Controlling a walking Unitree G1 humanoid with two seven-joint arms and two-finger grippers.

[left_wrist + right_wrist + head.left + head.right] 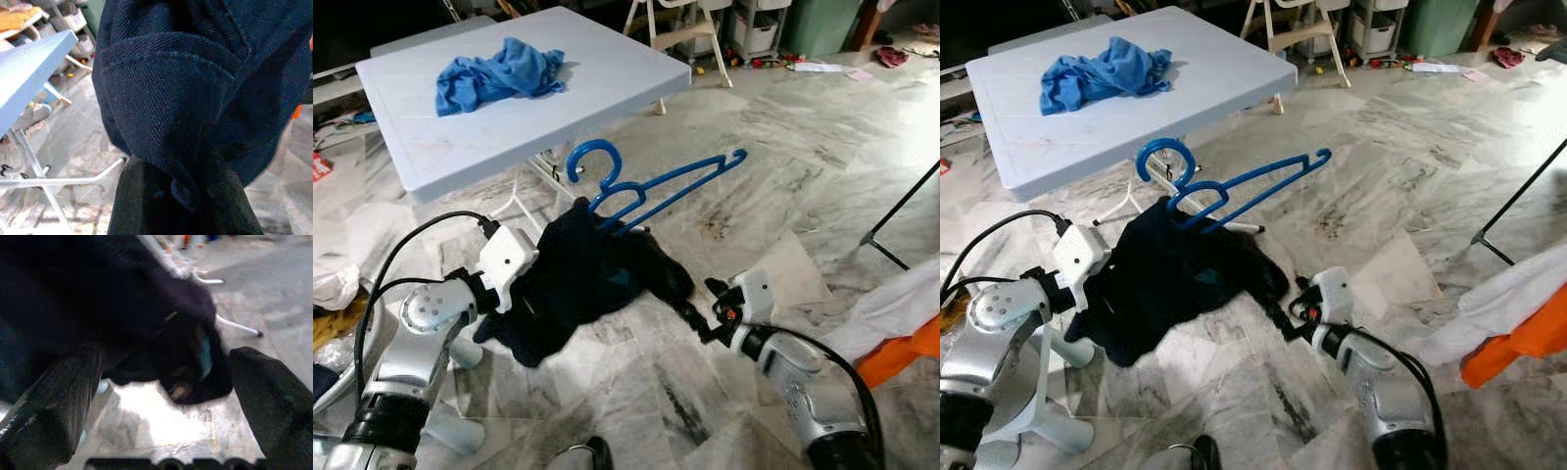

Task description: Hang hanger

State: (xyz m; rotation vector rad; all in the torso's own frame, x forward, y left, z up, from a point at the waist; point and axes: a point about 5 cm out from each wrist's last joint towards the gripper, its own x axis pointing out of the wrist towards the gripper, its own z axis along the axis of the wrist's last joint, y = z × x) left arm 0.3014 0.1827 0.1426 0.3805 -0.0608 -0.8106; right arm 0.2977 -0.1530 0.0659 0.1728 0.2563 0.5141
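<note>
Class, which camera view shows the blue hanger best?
The left eye view: the blue hanger's hook and one arm stand clear above the dark garment. The right eye view shows it equally well. Both wrist views show dark cloth, with no blue plastic to be made out.

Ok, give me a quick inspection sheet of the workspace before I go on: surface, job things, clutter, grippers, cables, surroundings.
Surface: marble floor; pale blue folding table behind the arms.
Job's things: blue hanger sticking up out of a dark navy garment held above the floor.
Clutter: crumpled blue cloth on the table; white and orange fabric at far right.
Grippers: left gripper shut on the garment; right gripper open, fingers either side of the garment's lower edge.
Cables: black cable looping over the left arm.
Surroundings: black stand leg, chair and storage boxes in the background.
</note>
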